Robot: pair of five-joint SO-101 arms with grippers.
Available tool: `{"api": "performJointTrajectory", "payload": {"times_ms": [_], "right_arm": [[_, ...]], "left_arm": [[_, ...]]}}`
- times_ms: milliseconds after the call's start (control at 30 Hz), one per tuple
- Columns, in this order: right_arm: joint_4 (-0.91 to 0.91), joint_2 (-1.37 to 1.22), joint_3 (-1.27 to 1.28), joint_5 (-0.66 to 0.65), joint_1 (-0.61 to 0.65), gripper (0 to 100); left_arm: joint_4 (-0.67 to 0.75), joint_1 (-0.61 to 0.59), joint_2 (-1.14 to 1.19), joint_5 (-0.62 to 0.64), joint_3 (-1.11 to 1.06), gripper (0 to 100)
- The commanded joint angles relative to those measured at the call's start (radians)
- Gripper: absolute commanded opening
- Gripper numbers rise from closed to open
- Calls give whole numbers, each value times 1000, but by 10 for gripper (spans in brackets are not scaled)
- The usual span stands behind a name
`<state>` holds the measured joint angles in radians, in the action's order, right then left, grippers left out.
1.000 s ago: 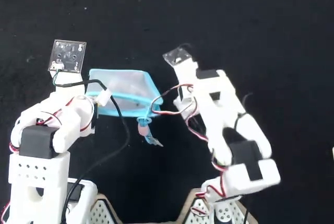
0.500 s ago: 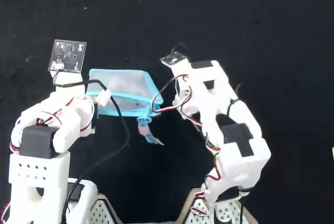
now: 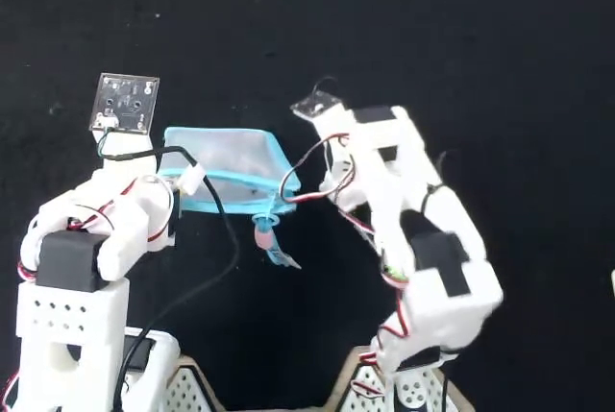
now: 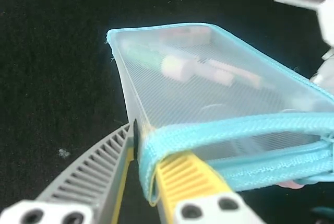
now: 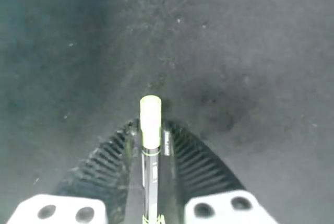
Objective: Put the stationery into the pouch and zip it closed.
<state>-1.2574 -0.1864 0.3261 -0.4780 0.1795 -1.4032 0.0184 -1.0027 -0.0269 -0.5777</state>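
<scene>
Saw a black surface [image 3: 538,95] carrying a clear, blue-edged pouch [image 4: 209,98], with some stationery visible inside. Found the left gripper [image 4: 140,139] at one end of the pouch, fingers pinched tight on the rim. Found the right gripper [image 5: 150,130] over bare surface, near the pouch's other end in the high view, fingers closed narrowly on a pen [image 5: 150,117], pale cap poking forward. Judged the risks: could snag the pen on the zip edge, could shove the soft pouch out of the left grip, could let the thin pen twist between the fingers.
</scene>
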Motion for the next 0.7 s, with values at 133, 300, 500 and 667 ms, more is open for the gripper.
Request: {"api": "performJointTrajectory", "payload": {"times_ms": [133,300,500,667], "right_arm": [[-51,435,88,-5,3,10],[-48,780,222,-5,8,10],[-48,1170,288,104,9,11],[-2,1403,286,229,9,11]], "left_arm": [[18,1,-12,6,18,32],[20,1,-12,6,16,32],[21,2,-12,8,16,33],[21,4,-12,9,16,33]]}}
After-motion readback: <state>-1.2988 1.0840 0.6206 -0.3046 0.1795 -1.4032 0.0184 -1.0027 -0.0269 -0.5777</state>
